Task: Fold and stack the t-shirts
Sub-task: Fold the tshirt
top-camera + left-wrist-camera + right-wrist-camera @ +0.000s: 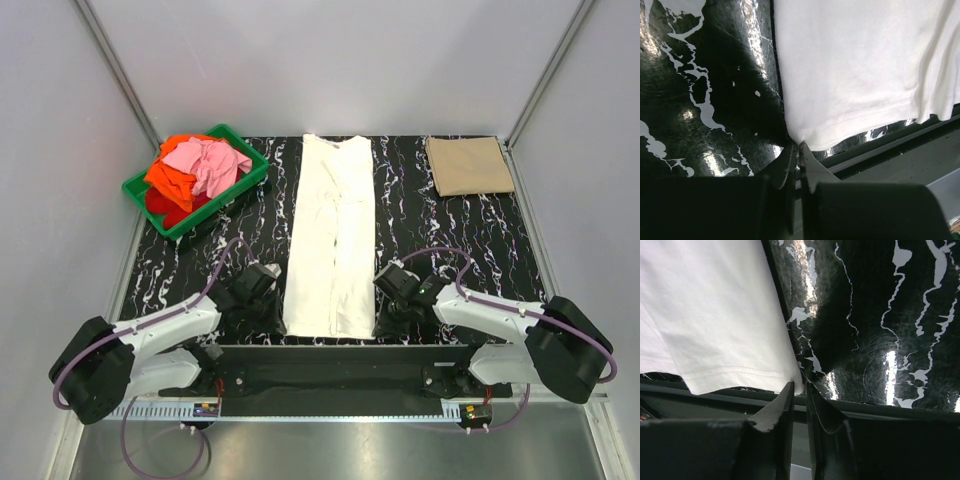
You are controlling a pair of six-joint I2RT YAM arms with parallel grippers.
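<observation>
1. Top external view: a white t-shirt (330, 240), folded into a long narrow strip, lies down the middle of the black marbled desk (420, 230), its hem at the near edge.
2. Left wrist view: the left fingers (812, 165) are almost pressed together, pinching the hem's left corner.
3. Right wrist view: the right fingers (780, 405) stand slightly apart, the hem's right corner at their tips.
4. A folded tan t-shirt (468, 165) lies at the far right.
5. A heap of pink, orange and red t-shirts (200, 165) fills the green crate (135, 190) at the far left.
</observation>
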